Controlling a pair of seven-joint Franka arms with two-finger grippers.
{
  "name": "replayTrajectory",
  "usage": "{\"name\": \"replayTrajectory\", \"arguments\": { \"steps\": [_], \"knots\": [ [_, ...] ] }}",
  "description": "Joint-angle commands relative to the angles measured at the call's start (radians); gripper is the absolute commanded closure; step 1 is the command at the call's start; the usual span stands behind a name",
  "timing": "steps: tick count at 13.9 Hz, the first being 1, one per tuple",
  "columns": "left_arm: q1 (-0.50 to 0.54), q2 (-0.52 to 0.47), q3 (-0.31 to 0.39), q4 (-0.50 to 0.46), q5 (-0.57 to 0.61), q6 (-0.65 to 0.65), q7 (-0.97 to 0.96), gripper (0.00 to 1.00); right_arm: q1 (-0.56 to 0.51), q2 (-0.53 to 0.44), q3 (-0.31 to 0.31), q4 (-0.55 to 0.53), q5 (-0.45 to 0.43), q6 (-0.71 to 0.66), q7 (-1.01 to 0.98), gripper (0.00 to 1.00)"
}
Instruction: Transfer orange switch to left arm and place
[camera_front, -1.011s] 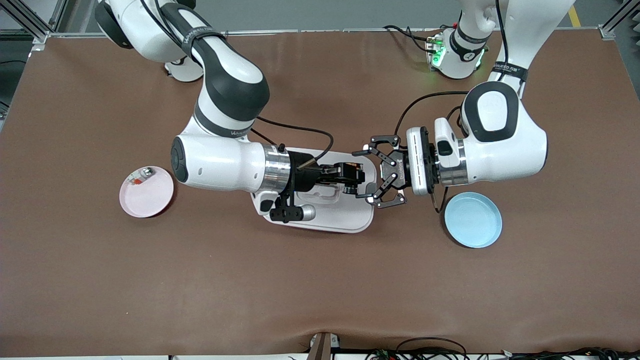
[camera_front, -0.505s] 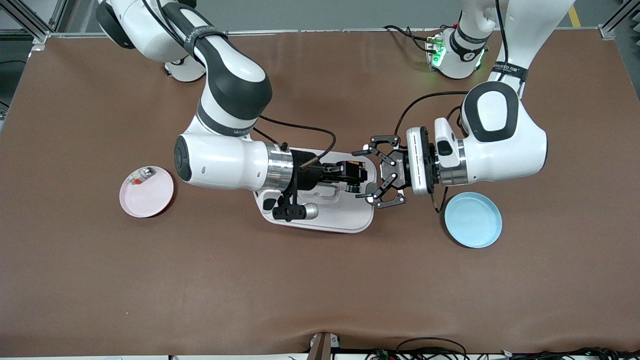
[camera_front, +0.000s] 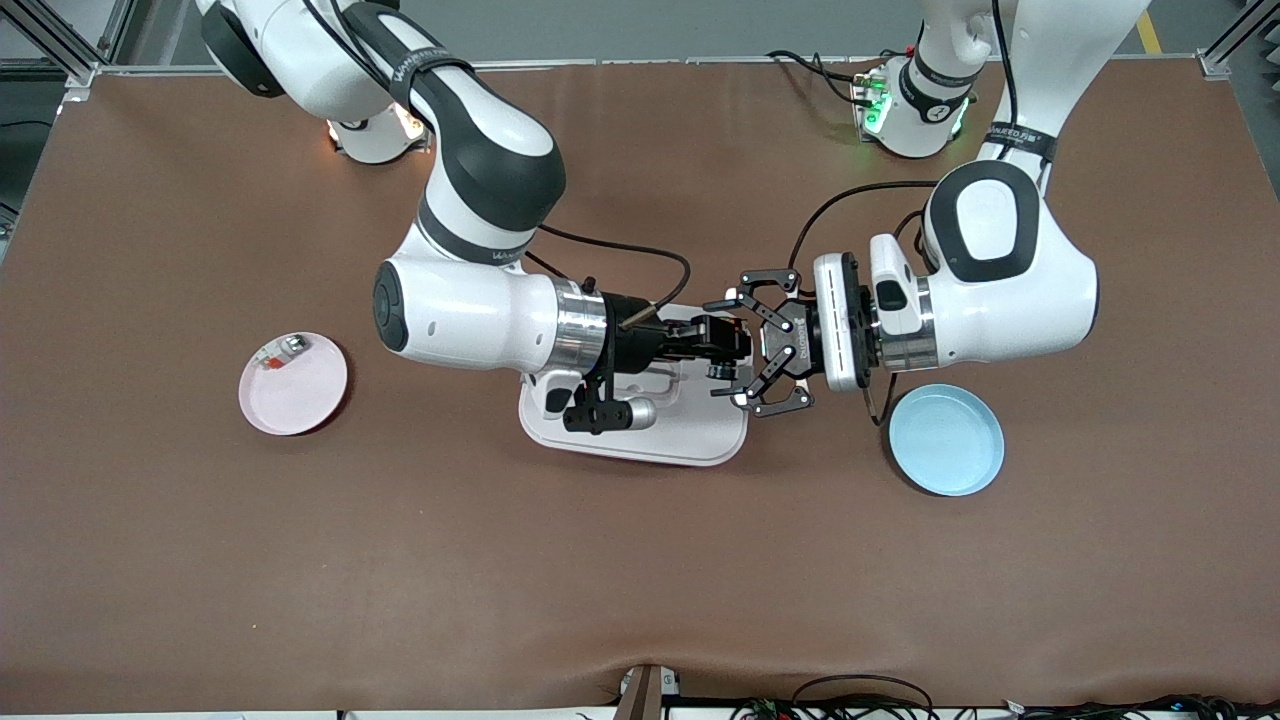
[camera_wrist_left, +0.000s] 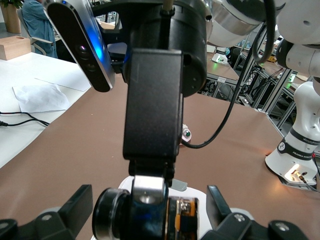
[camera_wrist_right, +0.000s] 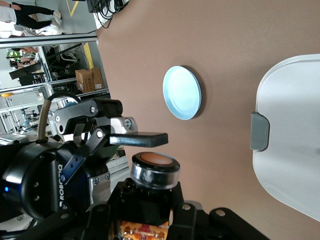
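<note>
My right gripper is shut on the orange switch, a small orange body with a black and silver round end. It holds the switch over the white box, at the end toward the left arm. My left gripper faces it and is open, one finger on each side of the switch without touching it. In the left wrist view the switch sits between the open fingers. The right wrist view shows the switch in my right gripper, with the left gripper close beside it.
A blue plate lies on the brown table toward the left arm's end, just under the left wrist. A pink plate with a small clear-and-silver piece lies toward the right arm's end. The box's grey clasp shows in the right wrist view.
The right arm has carried the switch a little way toward the left gripper, bringing it further between the open fingers. The left arm has stayed in place.
</note>
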Motion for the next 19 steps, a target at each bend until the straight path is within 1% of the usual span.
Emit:
{"name": "replayTrajectory", "arguments": {
  "steps": [1, 2, 3, 5, 8, 15, 16, 17, 18, 19],
  "knots": [
    [-0.003, -0.013, -0.001, -0.003, -0.002, 0.006, -0.020, 0.12, 0.000, 0.009, 0.008, 0.015, -0.003, 0.009, 0.011, 1.00],
    [-0.001, -0.013, -0.001, -0.003, 0.000, 0.006, -0.014, 0.26, 0.000, 0.009, 0.008, 0.015, -0.003, 0.010, 0.011, 1.00],
    [-0.001, -0.013, -0.001, -0.004, 0.000, 0.008, -0.008, 0.31, 0.000, 0.011, 0.008, 0.015, -0.003, 0.010, 0.011, 1.00],
    [0.000, -0.012, -0.001, -0.010, 0.003, 0.006, -0.003, 0.31, 0.000, 0.011, 0.008, 0.015, -0.003, 0.010, 0.011, 1.00],
    [0.000, -0.012, -0.001, -0.009, 0.061, 0.006, -0.003, 0.31, -0.002, 0.011, 0.010, 0.015, -0.003, 0.010, 0.011, 1.00],
    [0.000, -0.012, -0.001, -0.009, 0.061, 0.006, -0.003, 0.31, -0.008, 0.009, 0.011, 0.015, -0.003, 0.010, 0.017, 1.00],
    [0.002, -0.012, -0.001, -0.009, 0.061, 0.006, -0.003, 0.31, -0.010, 0.009, 0.013, 0.015, -0.002, 0.010, 0.023, 0.93],
    [0.000, -0.012, -0.001, -0.007, 0.061, 0.006, -0.003, 0.31, -0.011, 0.009, 0.013, 0.014, -0.002, 0.010, 0.027, 0.68],
    [0.000, -0.012, -0.001, -0.009, 0.061, 0.006, -0.003, 0.31, -0.010, 0.008, 0.013, 0.015, -0.002, 0.013, 0.032, 0.01],
    [0.000, -0.010, -0.001, -0.009, 0.061, 0.006, -0.003, 0.31, -0.011, 0.008, 0.013, 0.015, -0.002, 0.015, 0.034, 0.00]
  ]
}}
